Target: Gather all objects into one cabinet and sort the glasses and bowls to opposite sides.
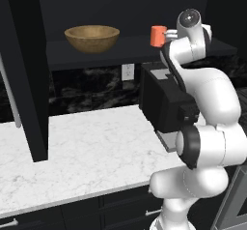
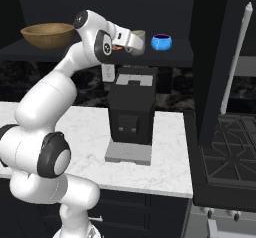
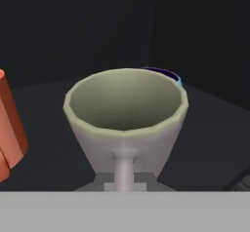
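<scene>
Where the white arm reaches onto the dark cabinet shelf (image 2: 180, 57), the gripper (image 2: 134, 46) sits at the dull grey-beige handled mug (image 3: 126, 119); whether its fingers clasp the mug cannot be told. Bright orange mug (image 1: 157, 35): just beside it on the shelf. Small bright-blue vessel (image 2: 161, 42): close behind the grey mug. Wide light-brown wooden bowl (image 1: 92, 37): well apart, at the shelf's far end.

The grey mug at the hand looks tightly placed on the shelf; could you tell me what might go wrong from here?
The grey mug stands between the orange mug and the blue vessel, so any sideways move could knock a neighbour. The wooden bowl sits well apart at the shelf's far end, so a small swing back should not clip it.
</scene>
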